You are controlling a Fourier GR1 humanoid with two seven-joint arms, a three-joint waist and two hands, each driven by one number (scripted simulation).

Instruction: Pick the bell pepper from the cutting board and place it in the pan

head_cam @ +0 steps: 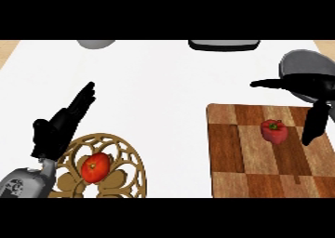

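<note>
**Red pepper sits on the board, right hand alongside**

Red bell pepper (274, 131) rests upright on the wooden cutting board (252, 162), toward its far right part. Right hand (316, 100) hangs just beside it, fingers (314, 128) straight and released, pointing to the left. Grey pan (304, 65) lies behind that hand on the white bench (170, 93). Left hand (60, 123) is open too, near a tomato (95, 167) on a gold trivet (132, 160).

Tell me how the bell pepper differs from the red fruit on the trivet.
The bell pepper is lobed and blocky with a green stem on top; the round red fruit is smooth, its stem end a small dark spot. The pepper lies on the wooden cutting board, near the right hand; the fruit sits on an openwork trivet beside the left hand. Both are red and untouched.
</note>
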